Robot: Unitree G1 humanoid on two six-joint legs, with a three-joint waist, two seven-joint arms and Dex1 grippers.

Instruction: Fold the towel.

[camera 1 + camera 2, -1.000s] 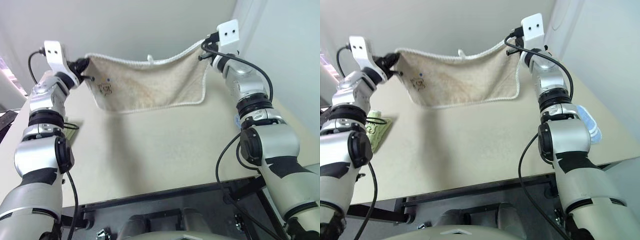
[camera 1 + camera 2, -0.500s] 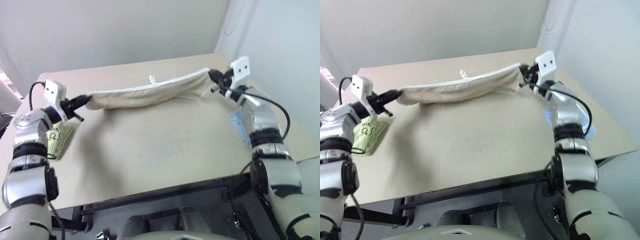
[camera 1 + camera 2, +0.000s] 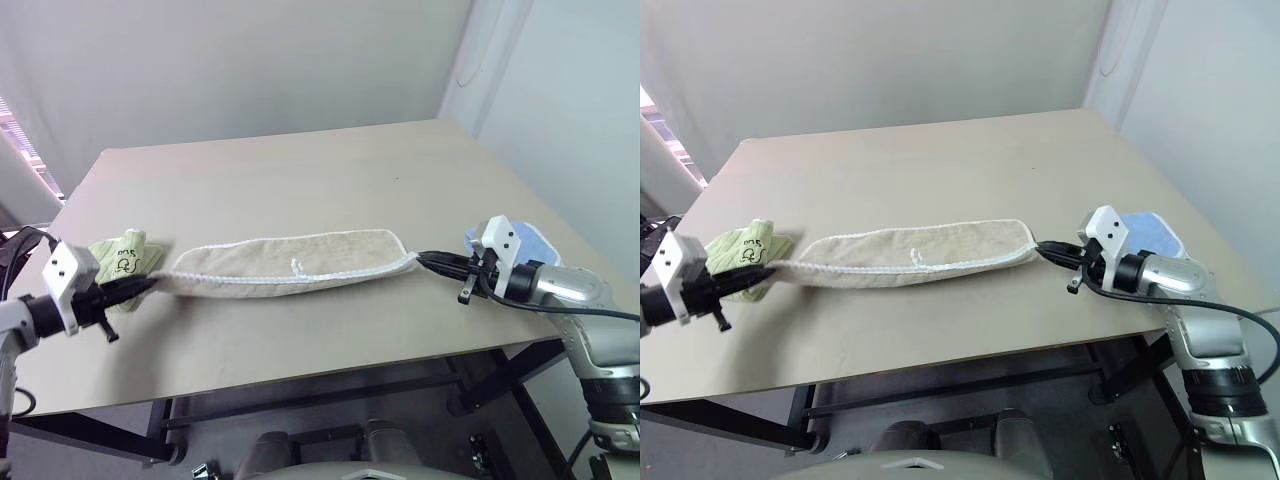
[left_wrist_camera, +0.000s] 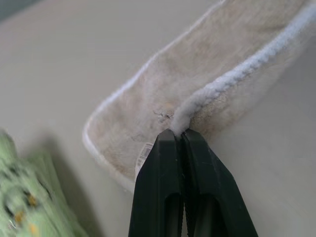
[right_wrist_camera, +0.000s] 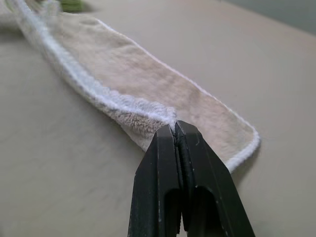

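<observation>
On the bench: towel (image 3: pixel 290 268) lay partly down, near edge held up.
Pincers: left pincer (image 4: pixel 178 134) and right pincer (image 5: pixel 174 126) each pinched a corner.
Risk: held edge could've landed crooked if they let go unevenly.

Each arm is silver-grey metal with black joint bands. A white block with two small dark holes sits on each wrist. Black cables loop along both forearms. The left gripper (image 4: pixel 179 136) and right gripper (image 5: pixel 174 127) have smooth, tapered black fingers (image 5: pixel 157 168).
</observation>
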